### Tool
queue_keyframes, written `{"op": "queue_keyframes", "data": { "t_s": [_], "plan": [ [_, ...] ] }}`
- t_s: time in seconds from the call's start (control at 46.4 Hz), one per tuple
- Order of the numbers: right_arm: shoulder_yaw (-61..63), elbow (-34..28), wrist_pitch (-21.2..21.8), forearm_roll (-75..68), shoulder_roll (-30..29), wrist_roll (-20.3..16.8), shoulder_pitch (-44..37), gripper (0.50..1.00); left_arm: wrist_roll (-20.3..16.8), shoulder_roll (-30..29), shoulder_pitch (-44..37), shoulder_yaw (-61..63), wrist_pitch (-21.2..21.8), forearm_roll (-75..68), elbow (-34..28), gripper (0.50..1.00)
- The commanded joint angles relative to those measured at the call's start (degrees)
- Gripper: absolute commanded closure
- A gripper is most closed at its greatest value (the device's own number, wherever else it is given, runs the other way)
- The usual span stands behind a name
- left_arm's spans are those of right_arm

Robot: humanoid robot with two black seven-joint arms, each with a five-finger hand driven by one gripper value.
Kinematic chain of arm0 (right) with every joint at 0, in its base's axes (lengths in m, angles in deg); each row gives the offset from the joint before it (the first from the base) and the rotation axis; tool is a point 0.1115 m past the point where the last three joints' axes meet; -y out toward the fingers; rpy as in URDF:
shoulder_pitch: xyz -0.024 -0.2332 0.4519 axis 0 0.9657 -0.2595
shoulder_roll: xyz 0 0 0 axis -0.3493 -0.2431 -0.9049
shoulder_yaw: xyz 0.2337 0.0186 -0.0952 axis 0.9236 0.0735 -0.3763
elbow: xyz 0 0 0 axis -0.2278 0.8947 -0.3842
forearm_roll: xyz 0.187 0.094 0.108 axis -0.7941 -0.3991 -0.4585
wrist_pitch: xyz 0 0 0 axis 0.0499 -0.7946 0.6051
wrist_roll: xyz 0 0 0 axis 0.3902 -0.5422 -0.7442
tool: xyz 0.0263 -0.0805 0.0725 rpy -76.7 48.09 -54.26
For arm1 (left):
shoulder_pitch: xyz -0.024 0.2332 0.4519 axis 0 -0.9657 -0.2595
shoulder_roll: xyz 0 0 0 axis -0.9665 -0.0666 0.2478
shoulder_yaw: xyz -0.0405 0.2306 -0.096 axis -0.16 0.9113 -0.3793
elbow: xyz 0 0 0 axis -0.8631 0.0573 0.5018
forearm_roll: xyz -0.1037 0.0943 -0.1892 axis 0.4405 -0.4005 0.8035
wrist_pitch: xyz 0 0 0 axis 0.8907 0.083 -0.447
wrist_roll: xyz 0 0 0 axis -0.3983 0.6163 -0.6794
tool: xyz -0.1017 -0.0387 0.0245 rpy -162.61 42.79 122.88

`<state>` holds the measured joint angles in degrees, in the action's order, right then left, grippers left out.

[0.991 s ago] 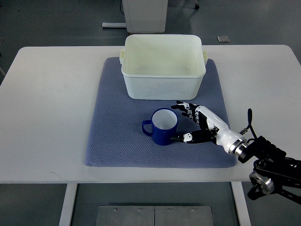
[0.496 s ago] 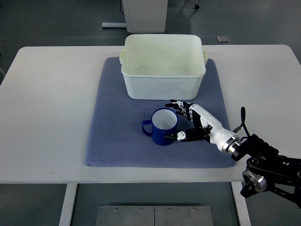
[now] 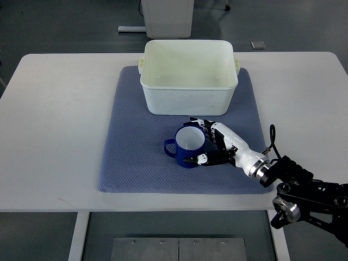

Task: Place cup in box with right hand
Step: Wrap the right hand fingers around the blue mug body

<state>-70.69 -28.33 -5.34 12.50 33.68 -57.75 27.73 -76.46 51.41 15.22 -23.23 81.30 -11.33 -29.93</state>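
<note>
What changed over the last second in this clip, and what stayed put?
The right hand moved left toward the blue cup, its fingers now wrapping around the cup's right side. Whether the grasp is firm cannot be told. The cup, the white box and the blue mat stayed put.

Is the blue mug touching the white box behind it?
Apart. The top view shows a strip of blue mat between the mug and the box.
</note>
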Motion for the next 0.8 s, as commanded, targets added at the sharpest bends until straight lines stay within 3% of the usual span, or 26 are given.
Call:
{"op": "queue_keyframes", "data": {
  "t_s": [0.0, 0.776],
  "plan": [
    [-0.2, 0.4, 0.0, 0.0, -0.5, -0.4, -0.4, 0.5, 0.0, 0.0, 0.0, -0.1, 0.0, 0.0, 0.1, 0.5],
    [-2.0, 3.0, 0.0, -0.5, -3.4, -1.2, -2.3, 0.502, 0.0, 0.0, 0.0, 0.0, 0.0, 0.0, 0.0, 0.5]
  ]
}}
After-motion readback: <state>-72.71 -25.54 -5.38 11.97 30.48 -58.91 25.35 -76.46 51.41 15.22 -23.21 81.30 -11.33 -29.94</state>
